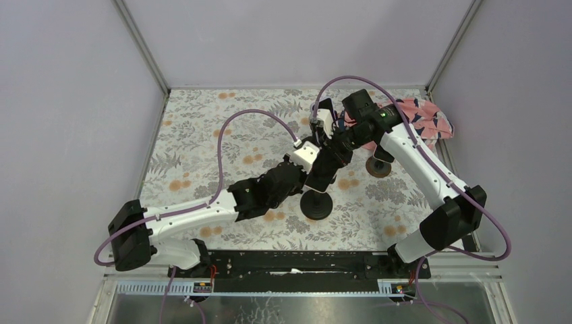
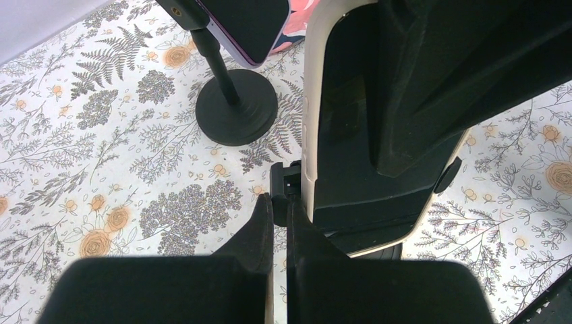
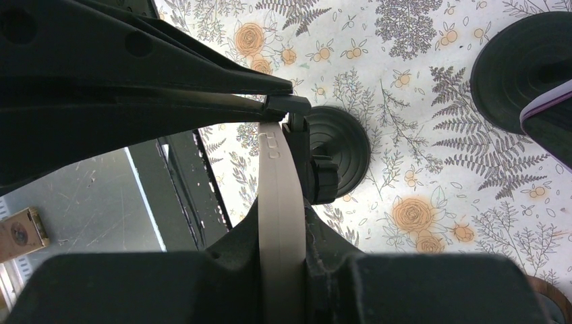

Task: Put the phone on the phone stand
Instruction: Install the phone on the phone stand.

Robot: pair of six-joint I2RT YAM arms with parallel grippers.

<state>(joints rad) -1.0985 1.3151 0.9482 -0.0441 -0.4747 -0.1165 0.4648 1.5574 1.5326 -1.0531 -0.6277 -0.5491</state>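
Observation:
A phone in a beige case [image 2: 378,135] stands on edge over the black phone stand [image 1: 316,204], whose round base also shows in the right wrist view [image 3: 340,145]. My right gripper [image 3: 282,223] is shut on the phone's beige edge [image 3: 276,175]; in the top view it [image 1: 330,158] reaches down from the far right. My left gripper [image 2: 280,202] is shut on the stand's small black clamp [image 2: 287,179] right beside the phone; in the top view it [image 1: 311,177] meets the right gripper above the stand's base.
A second stand [image 1: 378,165] at the back carries a purple-edged phone [image 2: 246,23]; its base shows in both wrist views [image 2: 236,108] [image 3: 526,67]. A pink patterned cloth [image 1: 425,118] lies at the back right. The floral mat [image 1: 202,148] spreads to the left.

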